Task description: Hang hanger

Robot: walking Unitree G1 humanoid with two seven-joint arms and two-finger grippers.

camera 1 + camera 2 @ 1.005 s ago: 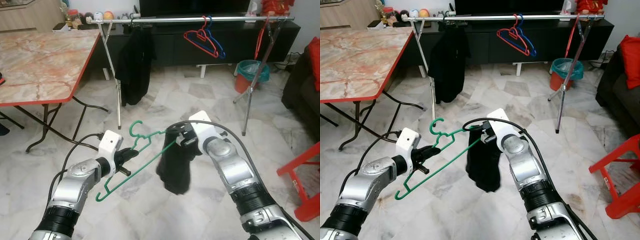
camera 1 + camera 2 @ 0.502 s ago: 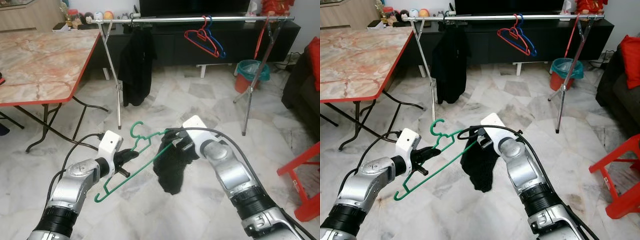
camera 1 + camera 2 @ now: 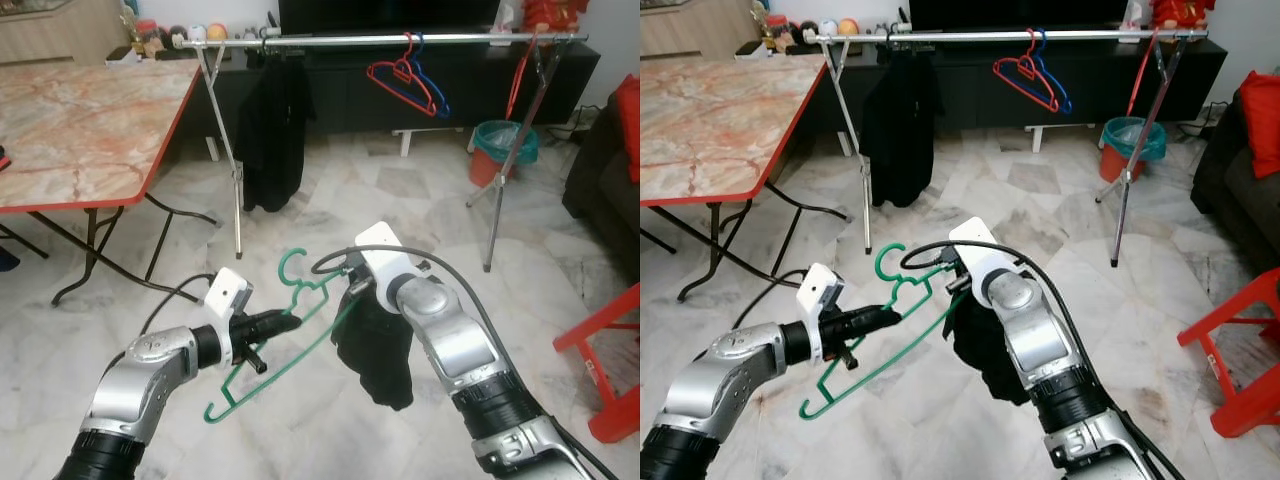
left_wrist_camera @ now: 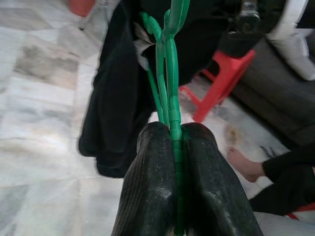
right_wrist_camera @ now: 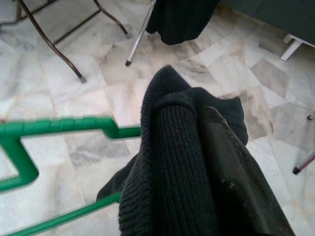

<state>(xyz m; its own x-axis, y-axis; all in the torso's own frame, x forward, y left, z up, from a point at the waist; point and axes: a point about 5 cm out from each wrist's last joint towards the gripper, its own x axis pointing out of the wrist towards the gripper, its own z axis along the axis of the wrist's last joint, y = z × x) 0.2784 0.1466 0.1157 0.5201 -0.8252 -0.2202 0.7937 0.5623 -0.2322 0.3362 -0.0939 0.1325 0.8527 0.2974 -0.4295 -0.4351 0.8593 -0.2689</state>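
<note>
Both fingers [image 4: 150,191] of the left gripper [image 3: 283,322] are pinched tight on the green hanger [image 3: 290,335], which runs straight up between them in the left wrist view. That hanger hangs in the air low in front of the robot, above the marble floor [image 3: 300,220], with its hook [image 3: 291,265] uppermost and its long bar slanting down toward the robot's left. At the other end the right gripper [image 3: 352,285] holds a black knit garment [image 3: 378,345]; in the right wrist view one finger [image 5: 231,172] lies against the cloth with the fabric bunched over the rest (the second finger is covered, so how far the pair stand apart cannot be told). The garment droops below the right arm, with the hanger's right shoulder inside it.

Well beyond, a silver rail [image 3: 400,39] stands on crossed legs. From it hang a dark garment [image 3: 272,135], a red hanger [image 3: 400,80] with a blue hanger [image 3: 434,92] just behind it, and another red hanger [image 3: 517,85] farther right. A marble-topped table [image 3: 80,125] with a red edge stands on the robot's left, a teal bin [image 3: 503,142] near the rail's right legs, and a red stool [image 3: 612,345] at the right.
</note>
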